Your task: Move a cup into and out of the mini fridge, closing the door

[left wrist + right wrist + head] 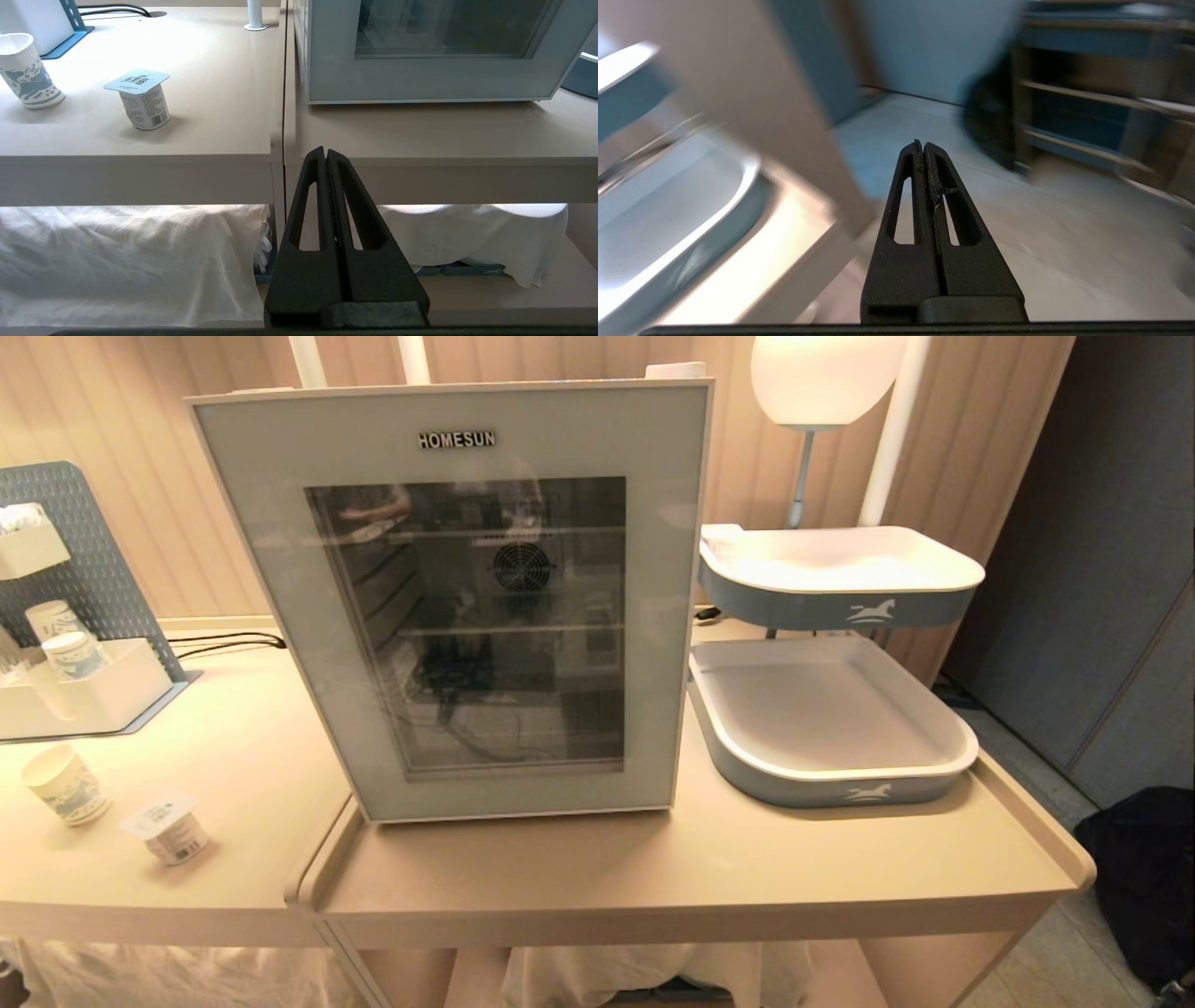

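The mini fridge (448, 607) stands on the counter with its door (280, 616) closed, dark glass showing wire shelves and a fan inside. The cup (65, 786) (29, 72), white with a blue-green pattern, stands upright on the left table. Neither arm appears in the head view. My left gripper (325, 151) is shut and empty, parked below the table's front edge, level with the gap between the two tables. My right gripper (922, 145) is shut and empty, low beside the counter's right end, pointing past it toward the floor.
A small plastic pot with a foil lid (170, 829) (142, 100) stands near the cup. Two white-and-blue trays (831, 728) sit right of the fridge, one raised on a stand. A white bin (89, 695) with more cups is at far left. A dark bag (1144, 877) lies on the floor.
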Robot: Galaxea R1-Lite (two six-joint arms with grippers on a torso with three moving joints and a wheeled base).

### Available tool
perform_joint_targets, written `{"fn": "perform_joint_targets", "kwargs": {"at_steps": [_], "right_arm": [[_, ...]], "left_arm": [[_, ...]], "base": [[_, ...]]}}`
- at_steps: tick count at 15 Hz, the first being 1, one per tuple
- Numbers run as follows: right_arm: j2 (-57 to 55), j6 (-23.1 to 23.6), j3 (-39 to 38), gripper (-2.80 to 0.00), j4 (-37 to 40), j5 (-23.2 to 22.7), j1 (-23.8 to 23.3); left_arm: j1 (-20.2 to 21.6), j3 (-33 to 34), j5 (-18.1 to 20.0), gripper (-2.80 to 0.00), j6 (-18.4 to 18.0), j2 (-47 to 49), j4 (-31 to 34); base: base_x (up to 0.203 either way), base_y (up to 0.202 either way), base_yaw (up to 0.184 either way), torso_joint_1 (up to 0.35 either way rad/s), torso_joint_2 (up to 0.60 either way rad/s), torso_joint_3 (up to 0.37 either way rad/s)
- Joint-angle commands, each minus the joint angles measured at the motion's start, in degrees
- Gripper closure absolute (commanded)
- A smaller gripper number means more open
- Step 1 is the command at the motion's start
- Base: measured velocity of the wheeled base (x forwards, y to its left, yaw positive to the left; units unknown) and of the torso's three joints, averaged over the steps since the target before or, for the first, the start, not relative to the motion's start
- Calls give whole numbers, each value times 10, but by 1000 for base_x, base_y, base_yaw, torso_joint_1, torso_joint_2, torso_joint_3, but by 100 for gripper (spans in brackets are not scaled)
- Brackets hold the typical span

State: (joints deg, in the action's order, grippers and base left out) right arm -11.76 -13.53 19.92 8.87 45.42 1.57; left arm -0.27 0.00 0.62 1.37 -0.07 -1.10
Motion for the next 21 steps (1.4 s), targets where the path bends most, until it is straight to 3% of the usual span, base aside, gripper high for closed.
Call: {"fn": "perform_joint_targets", "kwargs": {"at_steps": [1,3,4,5,6,7,15,21], "right_arm": [[97,71,-97,0,-56,-214,-9],[110,173,-183,0,-108,-334,-12],[114,196,-194,0,-113,-381,-13],[116,213,-184,0,-83,-443,-13],[116,218,-169,0,-28,-470,-13],[117,221,-152,0,24,-476,-13],[117,191,-148,0,30,-473,-13],[118,188,-150,0,37,-469,-13]], "left_arm": [[0,0,0,0,0,0,0],[0,0,0,0,0,0,0],[0,0,0,0,0,0,0],[0,0,0,0,0,0,0],[0,0,0,0,0,0,0],[0,0,0,0,0,0,0],[0,-1,0,0,0,0,1],[0,-1,0,0,0,1,1]], "base": [[0,0,0,0,0,0],[0,0,0,0,0,0],[0,0,0,0,0,0],[0,0,0,0,0,0],[0,0,0,0,0,0],[0,0,0,0,0,0],[1,7,-2,0,0,0],[-30,167,-2,3,3,3]]}}
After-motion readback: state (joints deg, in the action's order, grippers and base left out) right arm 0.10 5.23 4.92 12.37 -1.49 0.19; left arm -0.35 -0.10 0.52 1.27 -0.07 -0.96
